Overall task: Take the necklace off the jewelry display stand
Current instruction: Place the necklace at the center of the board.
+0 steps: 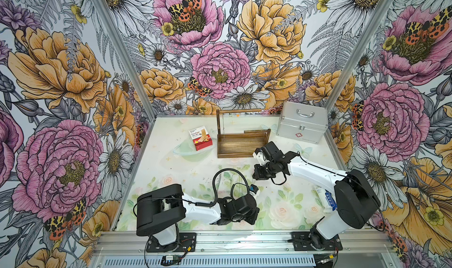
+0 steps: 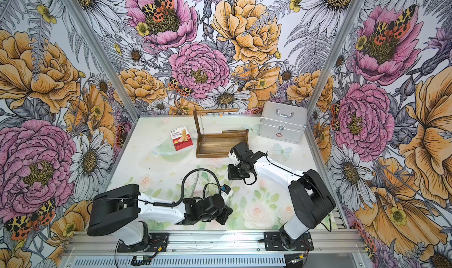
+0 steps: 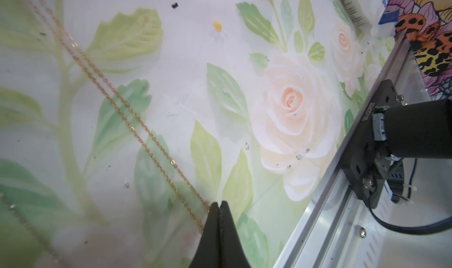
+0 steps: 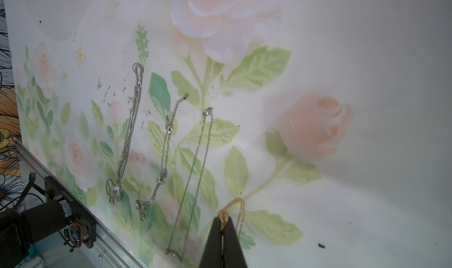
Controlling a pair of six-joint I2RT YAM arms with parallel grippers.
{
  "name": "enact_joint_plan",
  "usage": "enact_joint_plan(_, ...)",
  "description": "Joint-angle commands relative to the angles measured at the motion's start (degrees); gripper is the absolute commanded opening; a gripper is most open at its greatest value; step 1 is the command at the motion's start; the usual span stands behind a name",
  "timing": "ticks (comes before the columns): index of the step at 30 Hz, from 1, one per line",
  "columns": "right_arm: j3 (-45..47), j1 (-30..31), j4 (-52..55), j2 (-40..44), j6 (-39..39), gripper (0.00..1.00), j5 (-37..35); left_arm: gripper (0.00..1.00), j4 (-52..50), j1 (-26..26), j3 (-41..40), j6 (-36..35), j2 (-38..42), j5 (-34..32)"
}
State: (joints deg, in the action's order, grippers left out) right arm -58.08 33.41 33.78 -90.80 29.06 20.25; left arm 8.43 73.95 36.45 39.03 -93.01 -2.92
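Note:
The dark wooden jewelry display stand [image 1: 241, 142] [image 2: 220, 145] sits at the back middle of the table in both top views. A thin strand [image 1: 223, 126] hangs from its top rod next to the post. A gold necklace [image 3: 127, 122] [image 4: 238, 202] is off the stand, low over the table's front middle. My left gripper [image 3: 219, 203] [image 1: 252, 218] is shut on one end of it. The right gripper [image 4: 223, 220] [image 1: 258, 175] is shut on a bunched loop of the same chain. Two strands run taut away from the left tips.
Three silver necklaces [image 4: 132, 132] [image 4: 163, 156] [image 4: 195, 169] lie side by side on the floral table by the right gripper. A silver case [image 1: 302, 122] stands back right, a red bandage box [image 1: 200, 137] left of the stand, a white tube [image 1: 326, 200] beside the right arm.

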Motion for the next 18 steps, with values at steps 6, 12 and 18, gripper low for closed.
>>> enact_joint_plan(6, -2.03, -0.10, -1.00, -1.66, 0.00, 0.00, -1.36, 0.00, 1.16, -0.82, 0.73, 0.43, -1.94, 1.75)
enact_joint_plan(12, -2.47, -0.36, -1.00, -2.49, 0.11, 0.00, -1.59, 0.00, 1.20, -0.81, 0.22, 0.88, -2.63, 2.39)
enact_joint_plan(18, -3.20, -0.84, -0.97, -3.27, 0.31, 0.00, -2.03, 0.00, 1.15, -0.72, -0.73, 1.68, -2.67, 3.15)
